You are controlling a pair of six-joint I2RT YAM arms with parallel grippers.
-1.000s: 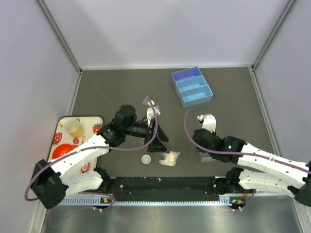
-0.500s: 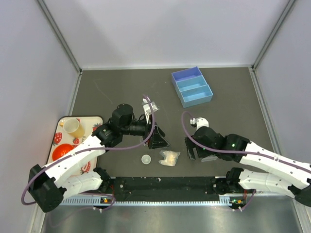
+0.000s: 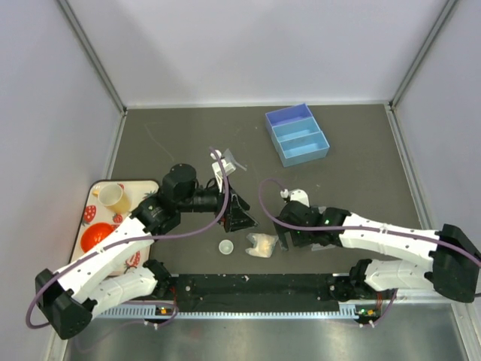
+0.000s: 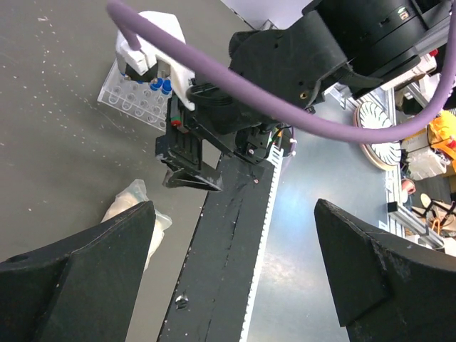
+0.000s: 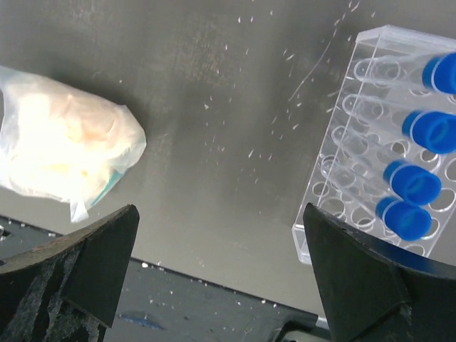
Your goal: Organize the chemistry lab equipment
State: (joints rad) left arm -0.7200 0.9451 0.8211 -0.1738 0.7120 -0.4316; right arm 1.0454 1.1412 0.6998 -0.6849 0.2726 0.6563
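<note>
Both grippers: the left gripper (image 3: pixel 240 222) and the right gripper (image 5: pixel 219 221) have their jaws spread wide, with nothing between them.
Near edge: the pale yellowish packet (image 3: pixel 262 245) and the small white round dish (image 3: pixel 225 247) lie apart, close to the near edge of the table (image 3: pixel 361 165).
Change: a second ago the right jaws were half closed. They have since spread fully, and that arm has swung left, so its fingers now sit just beside the packet.
Rack: the clear rectangular tube rack (image 5: pixel 381 135) rests on the table just beside the right-hand finger, let go, with four blue-capped tubes (image 5: pixel 412 182) in it.
Left arm: it has drawn back slightly toward the left edge, its gripper hanging mid-table.
Flask: the tiny clear flask (image 3: pixel 231 158) lies beyond the left gripper, untouched.
Far edge: the blue tray (image 3: pixel 297 134) sits a little right of the middle.
Meaning: the rack seems to have been set down, and the packet looks like the next pick.
</note>
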